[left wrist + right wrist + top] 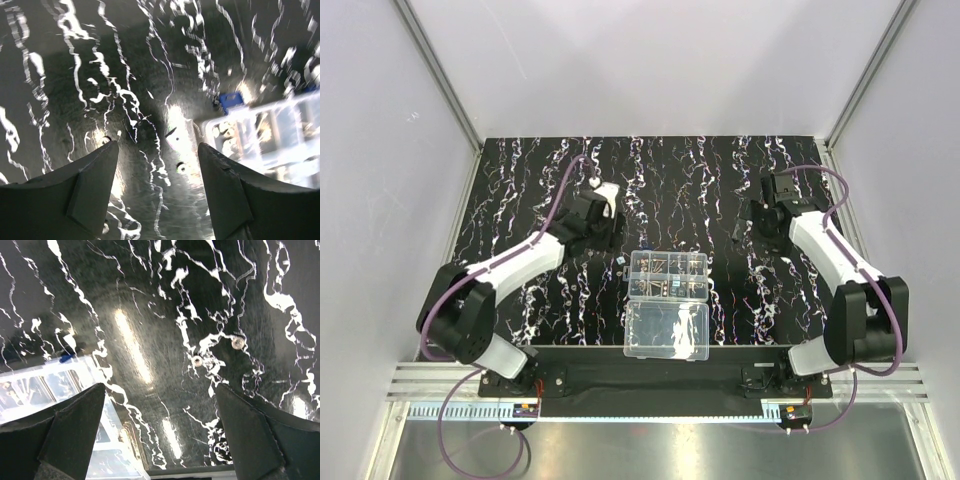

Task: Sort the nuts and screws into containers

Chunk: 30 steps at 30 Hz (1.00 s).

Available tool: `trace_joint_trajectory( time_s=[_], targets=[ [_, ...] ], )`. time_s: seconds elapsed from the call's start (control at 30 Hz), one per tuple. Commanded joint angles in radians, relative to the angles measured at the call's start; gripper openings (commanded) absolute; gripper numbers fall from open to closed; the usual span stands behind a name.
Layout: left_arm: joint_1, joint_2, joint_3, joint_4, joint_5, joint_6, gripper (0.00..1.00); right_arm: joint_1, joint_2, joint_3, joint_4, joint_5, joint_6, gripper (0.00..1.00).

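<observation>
Screws and nuts, tiny silvery bits, lie loose on a black mat streaked with white. More sit in a clear organizer box between two robot arms. The box lies open. Its divided half holds rows of small cells, and several cells contain little dark and silvery pieces, too small to tell screw from nut. The plain lid lies flat against the cells on the side toward the arm bases.

The left claw hangs over the mat with its fingers fairly wide apart, gripping nothing. Between its tips and just ahead lies a round nut. A thin dark screw lies a little farther ahead. Another small bit sits by the tip of its left finger. Ahead and to this claw's right is a blurred corner of the box, whose nearest cell holds pale rounded pieces. A small blue piece lies on the mat just beyond that corner.

The right claw is spread wide and empty above the mat. Ahead of it, toward its right finger, two ring-shaped nuts lie near each other without touching. The box is to this claw's left, partly hidden behind its left finger.
</observation>
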Motion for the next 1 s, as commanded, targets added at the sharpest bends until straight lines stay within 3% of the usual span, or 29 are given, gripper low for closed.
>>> trace_joint_trajectory(
  time_s=[0.0, 0.33, 0.7, 0.97],
  targets=[
    [0.012, 0.065, 0.019, 0.046, 0.112, 0.177, 0.69, -0.002, 0.036, 0.068, -0.004, -0.006, -0.033, 1.0],
    [0.014, 0.198, 0.054, 0.04, 0.185, 0.283, 0.71, -0.002, 0.072, 0.094, -0.011, -0.003, -0.05, 1.0],
    [0.015, 0.295, 0.103, 0.023, 0.231, 0.289, 0.71, -0.002, 0.087, 0.093, -0.019, 0.006, -0.048, 1.0],
    [0.011, 0.306, 0.119, -0.038, 0.214, 0.285, 0.63, -0.002, 0.087, 0.091, -0.019, 0.009, -0.045, 1.0]
  ],
)
